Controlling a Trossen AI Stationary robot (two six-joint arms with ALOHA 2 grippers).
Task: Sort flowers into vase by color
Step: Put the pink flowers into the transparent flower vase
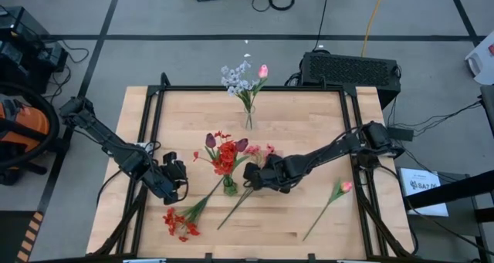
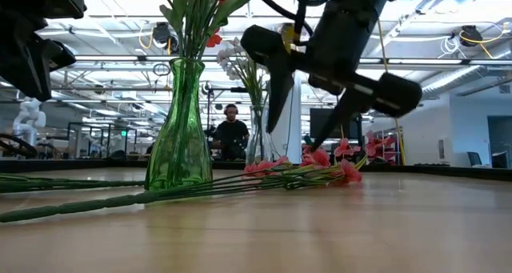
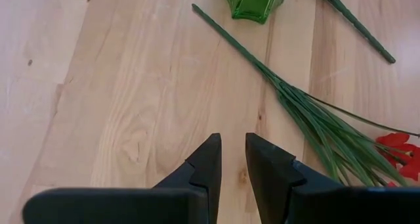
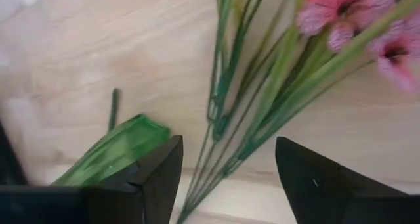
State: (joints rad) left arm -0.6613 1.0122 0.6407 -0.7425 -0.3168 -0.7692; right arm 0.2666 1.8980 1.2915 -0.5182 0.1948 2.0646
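A green vase (image 1: 229, 186) near the table's middle holds red clusters and dark maroon tulips (image 1: 224, 151). A clear vase (image 1: 248, 121) at the far edge holds a whitish-lavender spray (image 1: 236, 78) and a pink tulip (image 1: 263, 71). A pink spray (image 1: 248, 187) lies flat on the table right of the green vase. My right gripper (image 4: 226, 168) is open above it, one finger on either side of its stems (image 4: 246, 112); I cannot tell whether it touches them. My left gripper (image 3: 233, 159) hovers left of the green vase, empty, its fingers a narrow gap apart.
A red cluster (image 1: 179, 223) lies near the front left, its stem (image 3: 262, 66) running toward the green vase. A pink tulip (image 1: 344, 187) lies at the front right. A black frame (image 1: 154, 124) rims the table. Bare wood shows at the far left and far right.
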